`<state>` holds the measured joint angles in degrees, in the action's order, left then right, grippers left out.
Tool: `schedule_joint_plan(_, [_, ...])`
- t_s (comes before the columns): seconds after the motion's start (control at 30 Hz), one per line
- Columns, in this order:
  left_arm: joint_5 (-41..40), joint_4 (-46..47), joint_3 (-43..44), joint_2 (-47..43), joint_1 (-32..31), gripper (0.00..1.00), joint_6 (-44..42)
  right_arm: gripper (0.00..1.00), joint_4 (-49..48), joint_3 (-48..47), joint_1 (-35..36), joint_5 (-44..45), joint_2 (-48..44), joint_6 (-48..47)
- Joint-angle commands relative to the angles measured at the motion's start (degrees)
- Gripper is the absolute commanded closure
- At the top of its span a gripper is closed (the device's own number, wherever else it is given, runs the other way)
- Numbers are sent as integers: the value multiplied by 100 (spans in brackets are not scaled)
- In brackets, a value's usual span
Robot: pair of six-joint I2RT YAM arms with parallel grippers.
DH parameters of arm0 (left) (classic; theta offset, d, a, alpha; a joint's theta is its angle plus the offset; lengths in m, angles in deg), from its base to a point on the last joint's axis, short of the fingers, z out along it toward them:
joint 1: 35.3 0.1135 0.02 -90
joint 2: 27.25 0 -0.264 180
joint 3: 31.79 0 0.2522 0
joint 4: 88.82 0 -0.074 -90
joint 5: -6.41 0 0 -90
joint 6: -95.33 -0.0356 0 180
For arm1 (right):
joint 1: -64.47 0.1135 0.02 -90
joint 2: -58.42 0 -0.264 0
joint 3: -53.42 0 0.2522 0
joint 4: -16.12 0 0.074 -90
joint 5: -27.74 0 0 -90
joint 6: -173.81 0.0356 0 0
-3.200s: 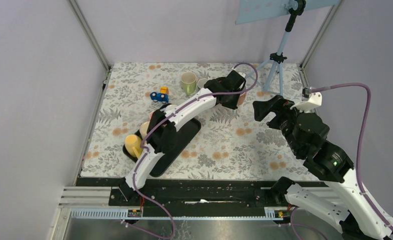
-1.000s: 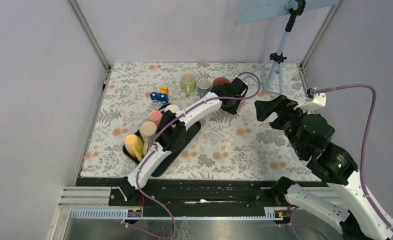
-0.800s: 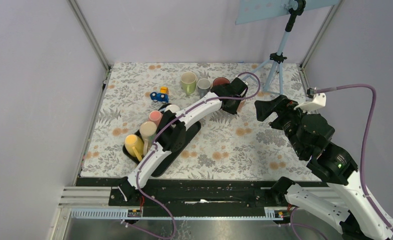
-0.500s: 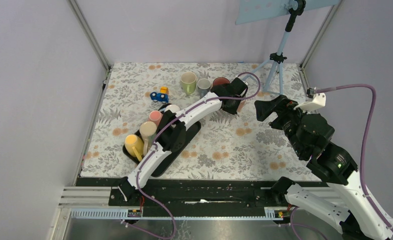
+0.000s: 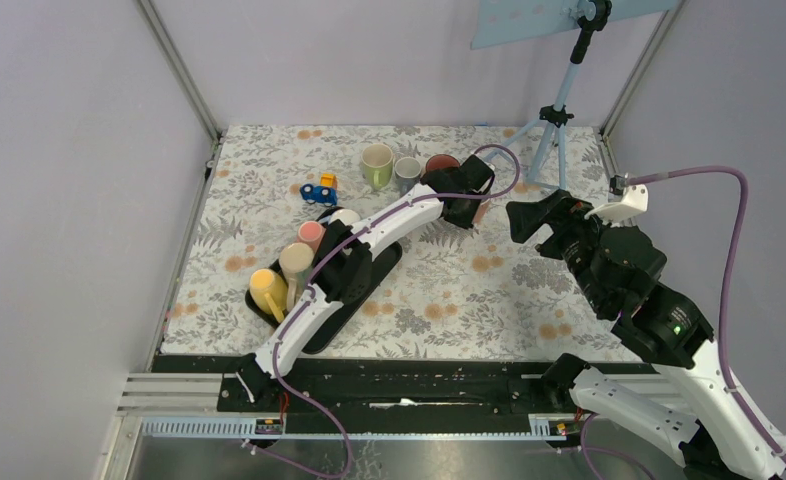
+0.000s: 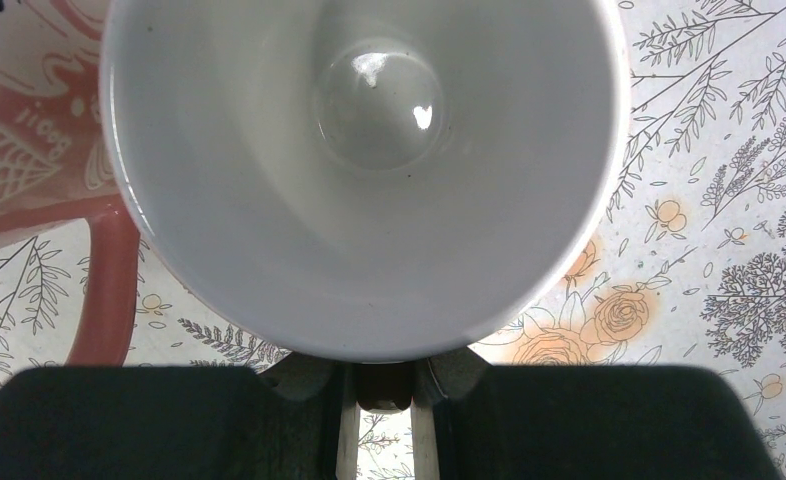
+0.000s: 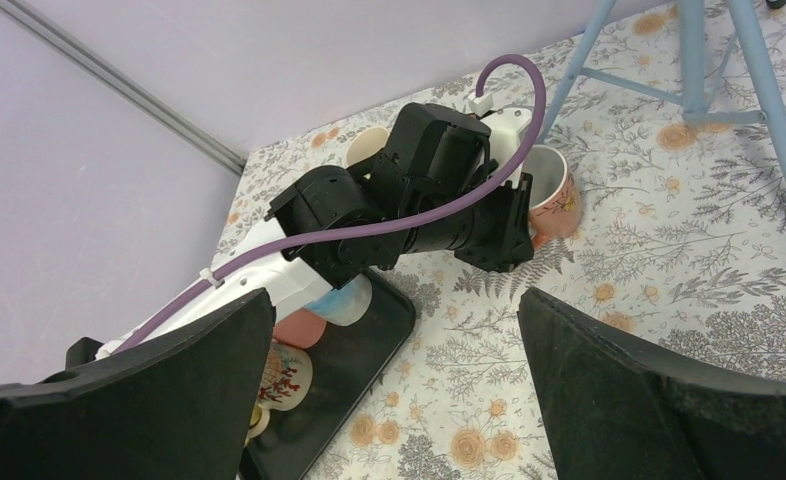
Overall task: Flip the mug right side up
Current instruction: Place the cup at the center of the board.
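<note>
From my station, the left jaws are clenched on the handle of the mug point(image 6: 369, 180). The mug point(image 7: 554, 200) is mouth up, and it looks to be resting on the desk point(image 5: 469, 290). It is salmon-pink outside with white line drawings, glossy white inside, and its handle point(image 6: 104, 290) points down between the jaws in the left wrist view. It sits toward the back of the desk, right of centre, at the end of a row formed by a green mug point(image 5: 376, 165), a grey mug point(image 5: 406, 172) and a dark red mug point(image 5: 441, 163).

The right jaws are released, spread wide with nothing between them, and hang over the desk apart from the mug.

A floral cloth covers the desk. A black tray point(image 5: 369, 285) carrying more mugs lies at the left, with a blue toy car point(image 5: 319, 190) behind it. A blue tripod point(image 5: 557, 120) stands in the back right corner. The walls are pale lilac.
</note>
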<state>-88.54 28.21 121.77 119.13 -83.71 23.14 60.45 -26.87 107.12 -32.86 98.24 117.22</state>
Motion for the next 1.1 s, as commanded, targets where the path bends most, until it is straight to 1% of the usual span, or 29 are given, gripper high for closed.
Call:
schedule_joint_plan(0.0, [-45,527,213,-137,36,80,-31,0,-68,-107,16,-52,24,60])
schedule_joint_plan(0.2, [-28,527,200,-128,39,80,-31,0,-68,-115,15,-61,30,52])
schedule_joint_plan(0.6, [10,529,165,-96,47,73,-42,0,-69,-115,15,-72,71,73])
schedule_joint_plan(0.83, [-42,529,185,-243,46,66,-73,0,-94,-107,19,-84,99,76])
schedule_joint_plan(0.93, [-75,531,156,-351,46,59,-84,0,-108,-97,16,-117,118,82])
schedule_joint_plan(1.07, [-168,554,94,-533,44,55,-123,0,-129,-107,17,-149,138,86])
